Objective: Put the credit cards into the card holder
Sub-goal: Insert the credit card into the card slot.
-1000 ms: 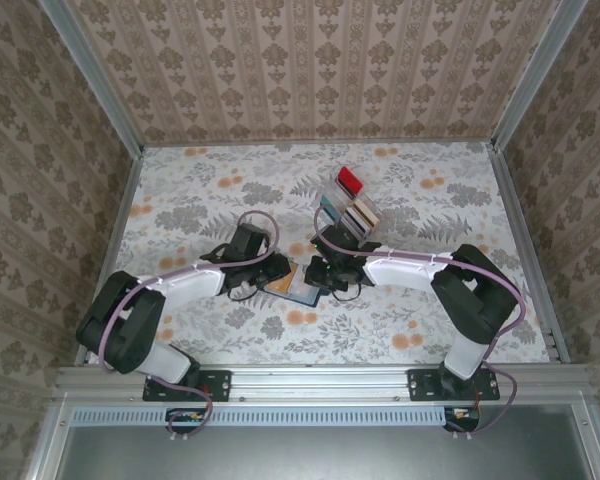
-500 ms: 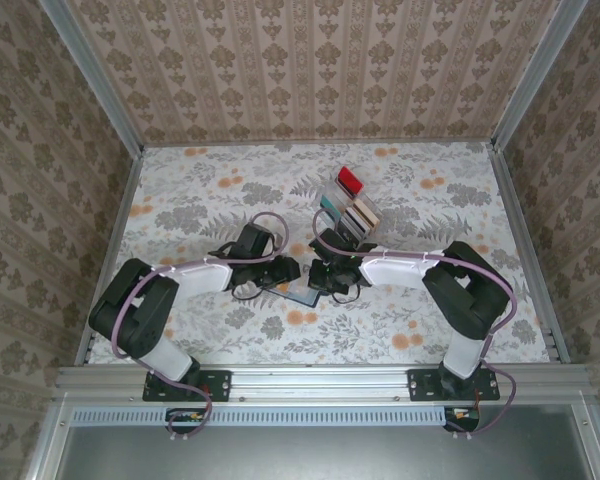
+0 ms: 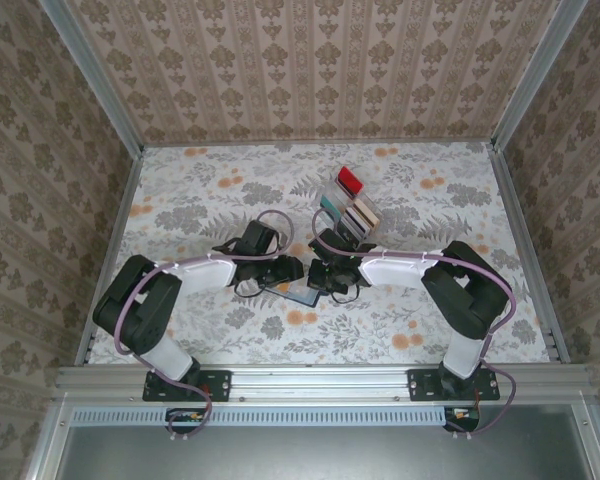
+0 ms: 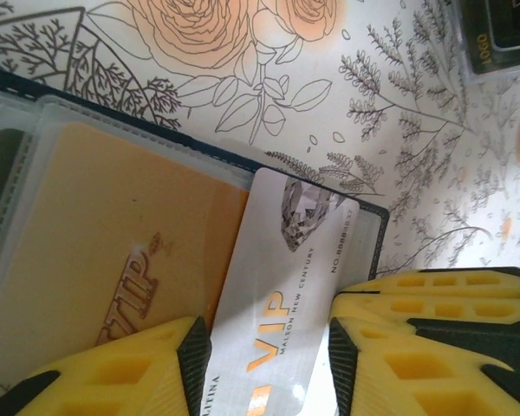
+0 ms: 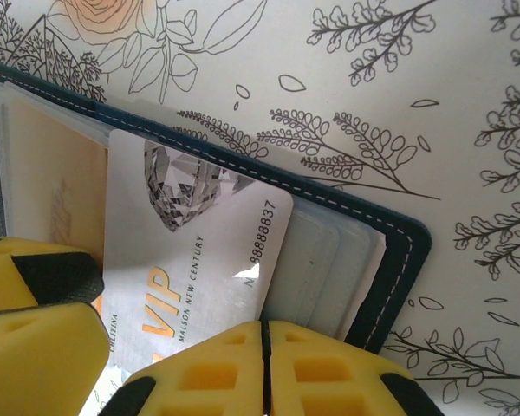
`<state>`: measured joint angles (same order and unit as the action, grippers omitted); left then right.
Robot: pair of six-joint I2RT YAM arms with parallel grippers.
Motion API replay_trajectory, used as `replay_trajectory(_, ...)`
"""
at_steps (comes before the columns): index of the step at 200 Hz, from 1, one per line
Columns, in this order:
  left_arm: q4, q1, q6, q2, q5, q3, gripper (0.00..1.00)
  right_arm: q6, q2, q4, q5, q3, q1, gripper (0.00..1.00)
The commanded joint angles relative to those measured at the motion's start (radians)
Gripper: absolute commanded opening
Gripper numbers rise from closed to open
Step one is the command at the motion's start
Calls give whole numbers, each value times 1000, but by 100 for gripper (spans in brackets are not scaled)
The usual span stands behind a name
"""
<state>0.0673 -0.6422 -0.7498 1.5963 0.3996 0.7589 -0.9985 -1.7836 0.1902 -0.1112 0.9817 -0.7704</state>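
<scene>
The floral table (image 3: 180,200) carries everything. Seen from above, both arms meet near its middle, a little toward the near edge. They cover most of the dark navy card holder (image 3: 299,294), and only its near part shows between them. The clear slotted rack (image 3: 348,208) stands behind the right arm, toward the far edge.

In the wrist views the holder lies open and its left side is cut off in the left one. The left gripper (image 4: 269,351) has its yellow fingers apart, one at each long edge of the white-grey VIP card (image 5: 199,217). I cannot tell if they really press it. This card lies slanted over the holder's inside. The right gripper (image 5: 264,368) has its fingers pressed together over the card's near end, which is hidden. An orange VIP card (image 4: 104,234) sits in a clear sleeve just beside the white-grey one.
</scene>
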Motion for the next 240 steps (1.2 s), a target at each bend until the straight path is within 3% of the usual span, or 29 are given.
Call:
replay_trajectory(1, 83, -10, 53, 25, -38, 34, 46, 1, -62, 83, 55, -17, -4, 7)
replay_trajectory(20, 114, -13, 73, 31, -57, 40, 45, -3, -64, 80, 53, -18, -4, 7)
replay_trajectory(97, 47, -16, 48, 74, 84, 43, 39, -23, -87, 58, 56, -39, -4, 6)
replay_trajectory(125, 34, -16, 31, 48, 81, 32, 33, -20, -86, 64, 62, -39, -4, 6)
replay_trajectory(184, 63, -11, 32, -28, 14, 36, 35, 13, -77, 115, 84, -25, -2, 6)
replay_trajectory(240, 55, -4, 53, -8, 53, 44, 20, 14, -80, 104, 78, -19, 0, 6)
